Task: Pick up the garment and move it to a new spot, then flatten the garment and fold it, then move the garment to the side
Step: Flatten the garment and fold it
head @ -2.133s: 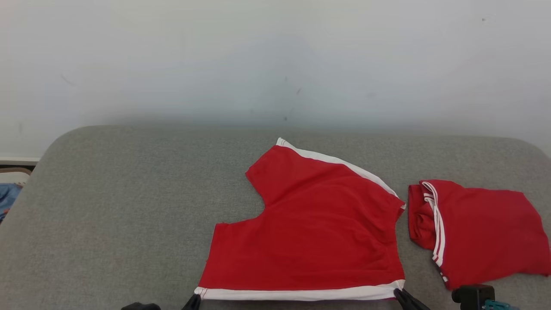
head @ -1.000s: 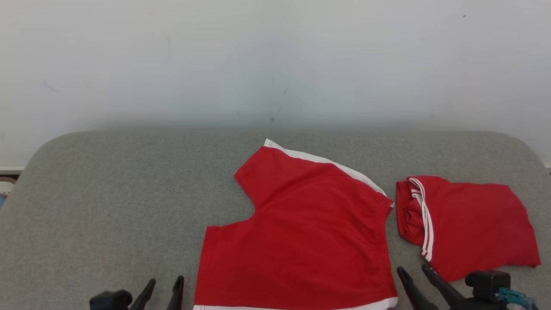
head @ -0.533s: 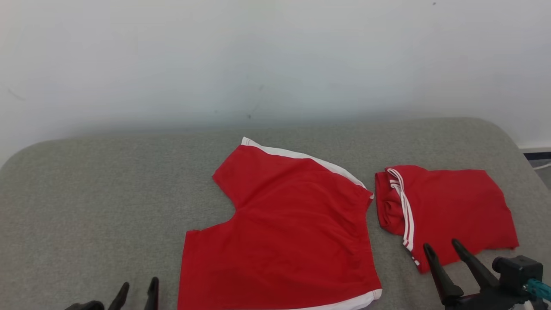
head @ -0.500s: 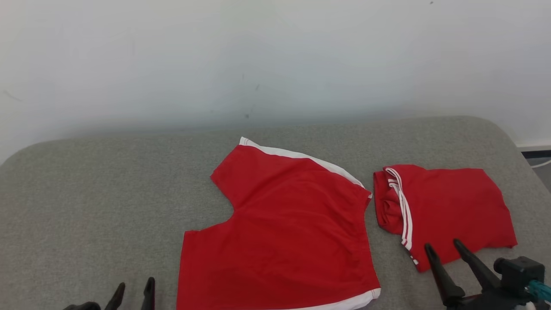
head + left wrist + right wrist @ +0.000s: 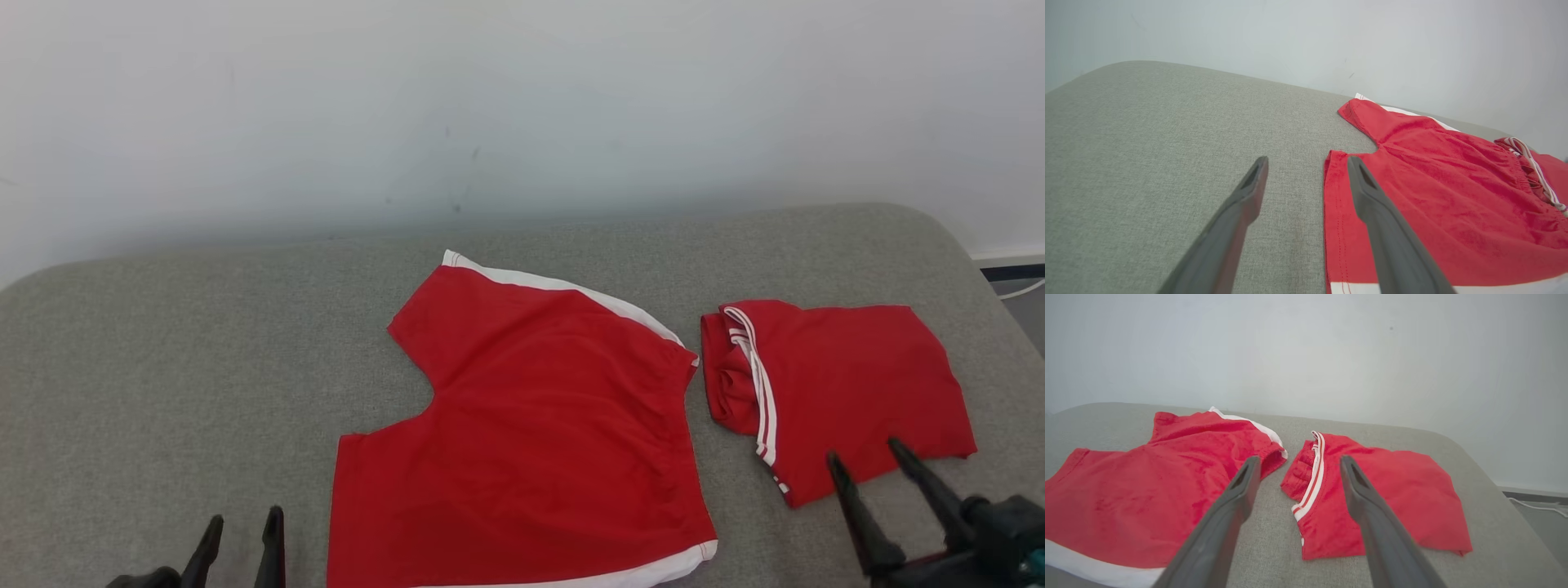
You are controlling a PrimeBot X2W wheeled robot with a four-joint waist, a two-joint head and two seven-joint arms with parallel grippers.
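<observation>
A red garment (image 5: 522,441) with white trim lies spread flat in the middle of the grey padded surface (image 5: 163,367); it shows too in the left wrist view (image 5: 1433,196) and the right wrist view (image 5: 1147,490). My left gripper (image 5: 245,518) (image 5: 1307,161) is open and empty, just left of the garment's near left corner, above the padding. My right gripper (image 5: 864,452) (image 5: 1299,460) is open and empty, at the near edge of a second, folded red garment (image 5: 841,392) (image 5: 1384,490) to the right.
A pale wall rises behind the surface. The surface's rounded right edge drops to a floor with a white cable (image 5: 1016,290). Bare grey padding stretches across the left half.
The head camera has turned right, shifting the picture left. Both grippers have left the spread garment's near white hem corners. The right one now stands by the folded garment.
</observation>
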